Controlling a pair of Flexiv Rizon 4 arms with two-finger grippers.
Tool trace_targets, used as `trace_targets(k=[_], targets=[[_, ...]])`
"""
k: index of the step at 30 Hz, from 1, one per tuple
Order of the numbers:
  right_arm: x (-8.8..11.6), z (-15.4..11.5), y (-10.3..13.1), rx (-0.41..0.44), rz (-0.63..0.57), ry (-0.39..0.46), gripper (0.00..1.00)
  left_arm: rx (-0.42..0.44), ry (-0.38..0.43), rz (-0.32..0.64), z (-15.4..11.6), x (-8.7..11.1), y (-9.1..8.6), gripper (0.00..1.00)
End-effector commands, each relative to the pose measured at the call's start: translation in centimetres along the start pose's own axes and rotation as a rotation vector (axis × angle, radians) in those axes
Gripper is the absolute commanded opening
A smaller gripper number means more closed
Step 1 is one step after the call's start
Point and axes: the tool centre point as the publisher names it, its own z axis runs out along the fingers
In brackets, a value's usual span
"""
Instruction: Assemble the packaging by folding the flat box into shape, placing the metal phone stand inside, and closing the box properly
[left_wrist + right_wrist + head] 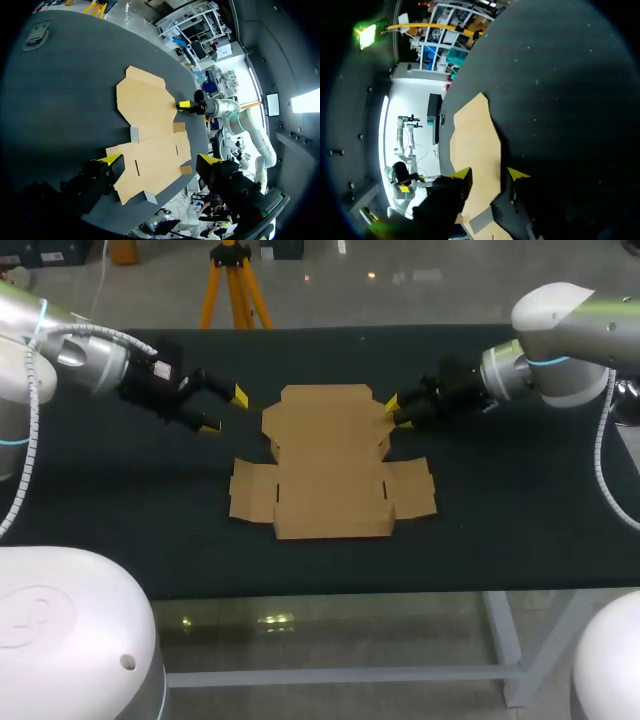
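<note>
Currently folding not started: box [330, 470] flat. My left gripper [224, 412] wide beside it; right gripper [394, 410] part-open astride flap edge. Next: pinch, lift.

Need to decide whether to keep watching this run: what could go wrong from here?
1. The flat box lies loose on the table, and the right gripper, open at its far right edge, may just shove it sideways instead of lifting a flap.
2. The left gripper hangs open beside the box, not touching it, so nothing seems to pin the card during a fold.
</note>
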Motion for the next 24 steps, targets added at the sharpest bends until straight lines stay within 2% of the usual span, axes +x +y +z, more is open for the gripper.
trace_targets(k=[1, 17, 20, 24], targets=[[-0.5, 0.9, 0.7, 0.003, 0.003, 0.020, 0.47, 0.007, 0.003, -0.002, -0.3, -0.2, 0.3, 1.00], [0.5, 3.4, 1.3, -0.005, -0.020, 0.046, 0.43, 0.016, 0.006, -0.014, -1.2, -1.2, 1.0, 1.00], [0.5, 3.8, 1.3, -0.006, -0.024, 0.054, 0.36, 0.018, 0.008, -0.015, -1.4, -1.3, 1.2, 1.00], [0.7, 4.0, 1.1, -0.024, -0.040, 0.075, 0.22, 0.014, 0.014, -0.017, -1.6, -1.7, 1.3, 1.00]])
